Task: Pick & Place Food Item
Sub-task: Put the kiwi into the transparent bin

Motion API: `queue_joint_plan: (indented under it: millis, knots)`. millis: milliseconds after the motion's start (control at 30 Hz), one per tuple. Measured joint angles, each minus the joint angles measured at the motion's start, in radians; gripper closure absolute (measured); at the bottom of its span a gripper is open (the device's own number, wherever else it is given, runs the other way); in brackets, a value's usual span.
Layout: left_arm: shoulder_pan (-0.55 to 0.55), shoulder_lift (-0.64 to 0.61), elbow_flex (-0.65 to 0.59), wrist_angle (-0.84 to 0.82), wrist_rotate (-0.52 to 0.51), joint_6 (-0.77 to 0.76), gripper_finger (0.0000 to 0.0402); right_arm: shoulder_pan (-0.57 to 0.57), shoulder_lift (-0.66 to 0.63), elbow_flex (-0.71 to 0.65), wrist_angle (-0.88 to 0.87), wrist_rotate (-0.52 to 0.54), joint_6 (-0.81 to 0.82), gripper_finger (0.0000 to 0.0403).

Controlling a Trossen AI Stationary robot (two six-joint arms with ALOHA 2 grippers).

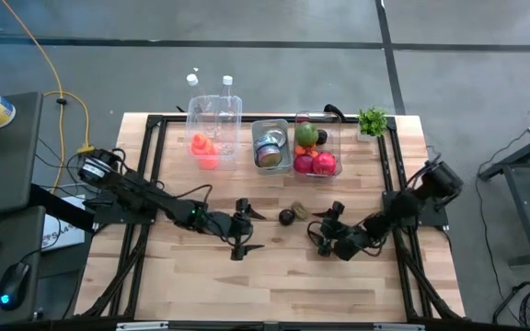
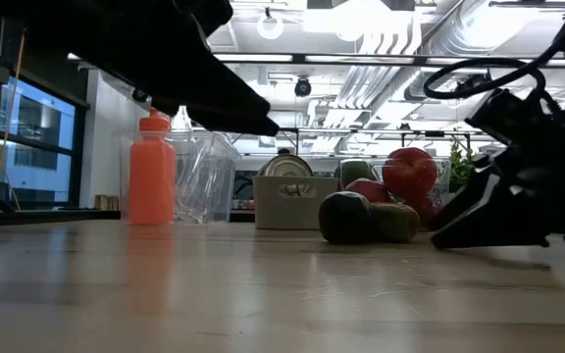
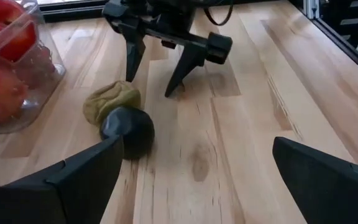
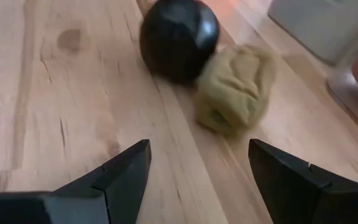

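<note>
Approach step. Dark fruit (image 1: 286,217) on table (image 1: 274,285), touching olive lump (image 1: 300,211), between hands. Right hand (image 1: 326,232) near, released, empty. Left hand (image 1: 243,228) released. Next: close on fruit, avoiding lump.

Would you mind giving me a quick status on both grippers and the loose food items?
Left gripper open, empty. Right gripper open, low, facing the dark round fruit and olive-green item. Both lie touching on the table. Nothing between.
</note>
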Motion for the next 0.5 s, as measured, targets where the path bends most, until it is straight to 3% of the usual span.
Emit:
queue_joint_plan:
  millis: [267,500]
  knots:
    - [-0.008,0.090,0.000,0.123,-0.001,-0.059,0.0002,-0.039,0.067,0.001,0.198,-0.036,-0.267,0.0141]
    - [-0.012,0.185,0.000,0.257,-0.002,-0.070,0.0002,-0.039,0.064,0.002,0.193,-0.043,-0.309,0.0141]
